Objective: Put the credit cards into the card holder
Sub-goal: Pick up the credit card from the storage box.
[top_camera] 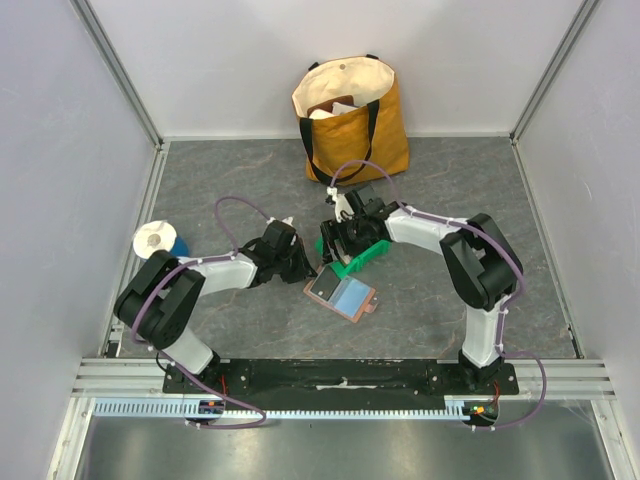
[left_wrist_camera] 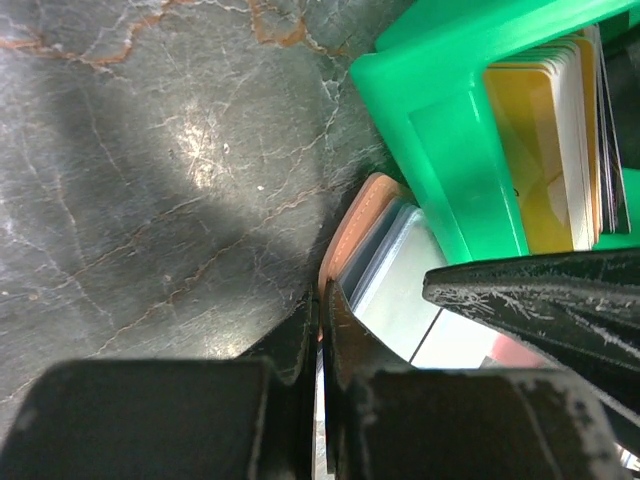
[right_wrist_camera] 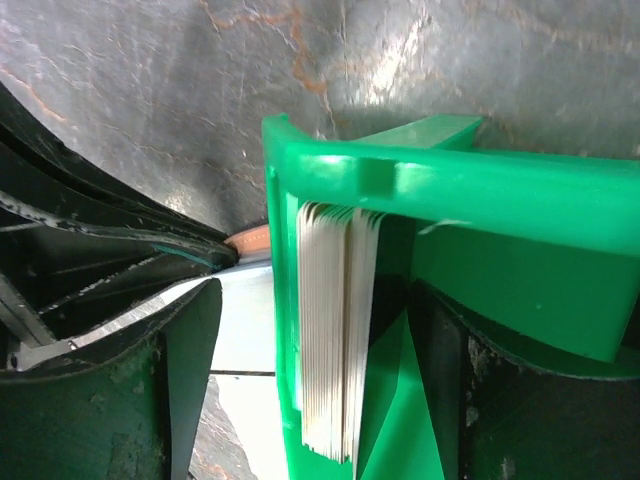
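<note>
Currently straddling cards [right_wrist_camera: 335, 330], standing on edge inside bin [right_wrist_camera: 480, 190], plus bin wall, with right gripper [right_wrist_camera: 320, 300] spread wide, gripping nothing. Touching left gripper [left_wrist_camera: 320, 320], clenched, to rim of holder [left_wrist_camera: 355, 215], lying open on table [top_camera: 200, 180] just beside bin; unable to tell whether pinching it.

I'm seeing bright, even overhead light, glare patches on the table [left_wrist_camera: 205, 150], soft shadows, and slight close-up blur.
</note>
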You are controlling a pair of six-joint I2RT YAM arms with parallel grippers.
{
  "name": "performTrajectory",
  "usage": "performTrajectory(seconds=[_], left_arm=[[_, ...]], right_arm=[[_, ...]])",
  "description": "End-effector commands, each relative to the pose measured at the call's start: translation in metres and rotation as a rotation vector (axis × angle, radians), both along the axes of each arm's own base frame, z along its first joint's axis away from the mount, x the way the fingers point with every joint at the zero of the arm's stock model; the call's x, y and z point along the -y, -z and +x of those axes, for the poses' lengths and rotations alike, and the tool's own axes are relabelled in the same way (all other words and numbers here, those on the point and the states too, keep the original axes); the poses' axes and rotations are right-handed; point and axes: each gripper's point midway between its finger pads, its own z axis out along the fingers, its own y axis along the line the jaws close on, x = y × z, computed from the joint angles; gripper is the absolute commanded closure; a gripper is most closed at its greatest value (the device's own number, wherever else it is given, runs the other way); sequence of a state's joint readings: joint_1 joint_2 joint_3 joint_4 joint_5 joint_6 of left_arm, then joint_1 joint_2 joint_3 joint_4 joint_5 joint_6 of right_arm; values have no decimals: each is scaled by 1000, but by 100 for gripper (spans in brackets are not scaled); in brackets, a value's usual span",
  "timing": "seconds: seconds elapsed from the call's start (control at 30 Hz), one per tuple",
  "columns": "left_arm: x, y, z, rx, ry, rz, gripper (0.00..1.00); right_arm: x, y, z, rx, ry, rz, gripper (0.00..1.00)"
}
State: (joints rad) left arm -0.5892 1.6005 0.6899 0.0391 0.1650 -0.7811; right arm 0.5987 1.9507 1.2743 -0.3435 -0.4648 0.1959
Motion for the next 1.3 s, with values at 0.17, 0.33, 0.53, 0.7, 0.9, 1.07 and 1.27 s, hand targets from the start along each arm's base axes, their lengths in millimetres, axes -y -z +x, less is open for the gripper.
performTrajectory(seconds=[0.17, 0.33, 0.53, 0.7, 0.9, 1.07, 1.27], left_arm=[[-47, 41, -51, -130, -20, 130, 98], [-51, 43, -71, -156, -25, 99, 98], [-57, 45, -85, -174, -30, 94, 98], [-57, 44, -97, -187, -30, 81, 98], [-50, 44, -118, -203, -30, 83, 98], [-50, 47, -124, -209, -40, 91, 98], [-48, 43, -119, -192, -33, 95, 98]], right_arm=[[-10, -1, -29, 16, 178, -76, 13], [-15, -7, -30, 3, 196, -43, 29], [-12, -6, -30, 22, 253, -70, 44], [-11, -15, -24, 67, 300, -62, 55], [-19, -19, -28, 77, 276, -51, 35], [-22, -28, -27, 107, 286, -56, 21], [-19, -42, -26, 132, 303, -50, 19]])
